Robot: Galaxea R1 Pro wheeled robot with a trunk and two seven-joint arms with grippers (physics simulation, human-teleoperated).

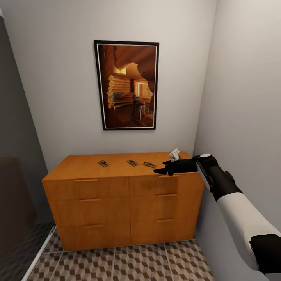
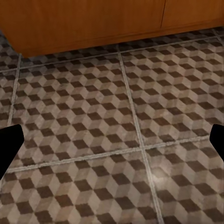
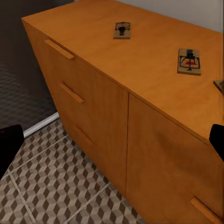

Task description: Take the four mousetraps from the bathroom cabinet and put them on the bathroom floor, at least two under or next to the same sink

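Head view showed three mousetraps (image 1: 103,163) (image 1: 132,162) (image 1: 149,164) lying flat in a row on top of the cabinet (image 1: 117,195), toward its far edge, spaced apart; a fourth was not made out. Right claw hovered in front of the cabinet, still short of the traps, not touching them; its tips stood wide at the edges of the right wrist view, spread and empty. Left claw (image 2: 112,140) pointed down at bare bathroom floor (image 2: 93,116), tips likewise wide apart, nothing held. Judged: task at its start, no trap on the tiles yet, all placements left. Floor tiled in brown cube pattern, pale grout. Narrow corner, grey-white walls, framed picture (image 1: 127,85) of a log interior above the cabinet.
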